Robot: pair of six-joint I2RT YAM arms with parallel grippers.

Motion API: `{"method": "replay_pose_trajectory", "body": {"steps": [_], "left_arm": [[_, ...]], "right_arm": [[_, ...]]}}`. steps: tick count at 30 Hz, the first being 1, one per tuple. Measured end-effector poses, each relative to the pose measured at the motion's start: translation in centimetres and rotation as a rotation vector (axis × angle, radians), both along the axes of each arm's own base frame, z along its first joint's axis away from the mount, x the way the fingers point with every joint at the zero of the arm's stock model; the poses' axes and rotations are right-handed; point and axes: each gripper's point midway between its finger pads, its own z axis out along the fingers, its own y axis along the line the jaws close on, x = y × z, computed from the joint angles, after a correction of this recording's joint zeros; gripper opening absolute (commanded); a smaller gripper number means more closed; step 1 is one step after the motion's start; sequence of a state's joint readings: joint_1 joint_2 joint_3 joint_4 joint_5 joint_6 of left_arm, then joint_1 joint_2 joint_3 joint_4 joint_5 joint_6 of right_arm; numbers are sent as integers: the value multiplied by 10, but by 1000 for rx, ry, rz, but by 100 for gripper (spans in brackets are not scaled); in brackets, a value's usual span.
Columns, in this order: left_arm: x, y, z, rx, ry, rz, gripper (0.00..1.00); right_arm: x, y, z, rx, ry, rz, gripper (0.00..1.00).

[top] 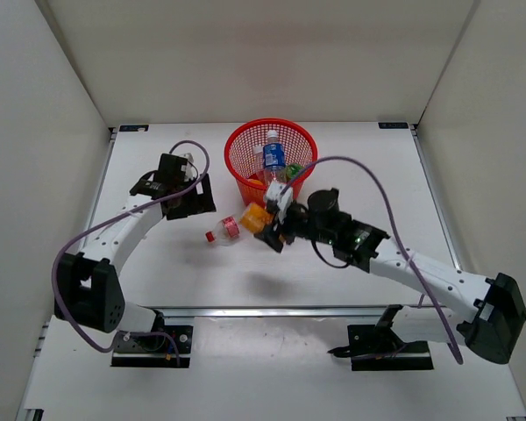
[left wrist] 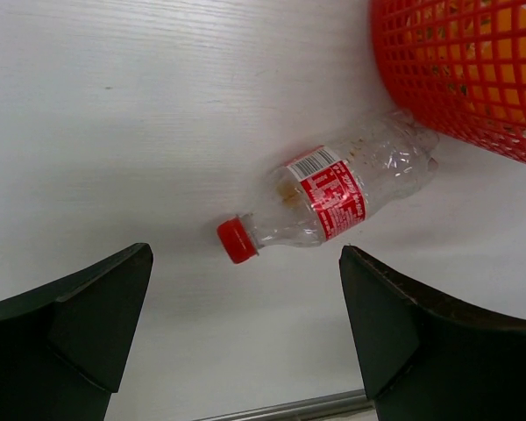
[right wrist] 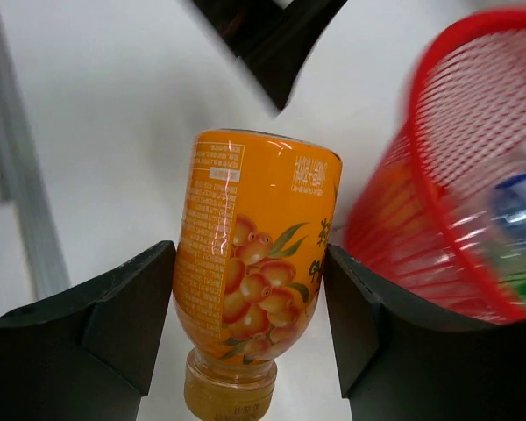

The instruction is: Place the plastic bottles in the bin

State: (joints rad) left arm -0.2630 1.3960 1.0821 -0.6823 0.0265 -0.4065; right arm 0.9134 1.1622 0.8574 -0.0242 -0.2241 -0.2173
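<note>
The right gripper (right wrist: 245, 289) is clamping an orange bottle (right wrist: 256, 219) between its fingers, cap toward the palm, just beside the red mesh bin (right wrist: 438, 219); the left gripper (left wrist: 245, 281) is hovering with jaws wide apart over the white table (left wrist: 114, 105), where a clear red-labelled bottle (left wrist: 333, 197) is lying on its side ahead of the fingertips, its base against the bin's wall.

Left arm (top: 127, 230), right arm (top: 430, 279): white links, black joints, black bases; purple cables (top: 337, 159); black wedge-shaped end effector fingers (left wrist: 79, 324).
</note>
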Motion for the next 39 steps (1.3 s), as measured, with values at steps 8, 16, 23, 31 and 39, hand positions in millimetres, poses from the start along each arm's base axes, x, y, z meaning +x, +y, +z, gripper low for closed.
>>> {"method": "replay_pose_trajectory", "body": {"steps": [8,16,23,31,39], "left_arm": [[8,-33,-27,-40,49,-135,99],[20,-64,-58,-34,105,-242,99],[0,-78,-80,-20,158,-309,99],[-26,-88,-89,-2,158,-357,96],[-23,-93,-90,-9,127,-323,48]], "right_arm": [[129,-41,128,180,-132,-265,6],[196,-31,85,134,15,-329,24],[198,-35,55,74,92,-382,99],[197,-55,70,89,102,-466,99],[151,-108,104,190,66,-551,99]]}}
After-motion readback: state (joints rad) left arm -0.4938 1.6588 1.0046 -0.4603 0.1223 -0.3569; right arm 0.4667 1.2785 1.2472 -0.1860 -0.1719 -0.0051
